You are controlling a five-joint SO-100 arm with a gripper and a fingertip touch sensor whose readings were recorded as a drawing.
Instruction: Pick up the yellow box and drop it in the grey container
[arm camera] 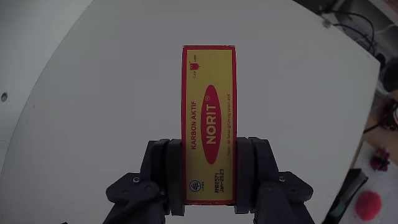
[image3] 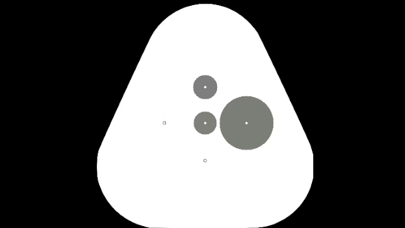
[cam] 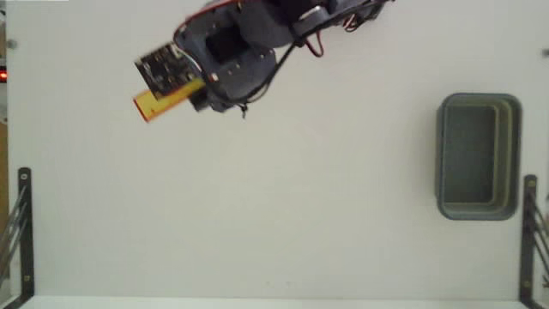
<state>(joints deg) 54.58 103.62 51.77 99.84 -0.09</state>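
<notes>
The yellow box (arm camera: 208, 118), flat and long with a red oval label, stands lengthwise between the two black fingers (arm camera: 163, 168) of my gripper (arm camera: 209, 152), which is shut on its lower half. In the fixed view the gripper (cam: 190, 94) is at the upper left under the arm's wrist. Only the box's end (cam: 153, 105) sticks out from beneath a dark circuit board. The box hangs well above the white table. The grey container (cam: 517, 154) sits open and empty at the far right of the fixed view, well away from the gripper.
Black metal brackets stand at the lower left (cam: 23, 227) and lower right (cam: 529, 232) table edges in the fixed view. The arm's body and red wires (cam: 313, 43) reach in from the top. Cables and a red object (arm camera: 368, 204) lie beyond the table edge in the wrist view.
</notes>
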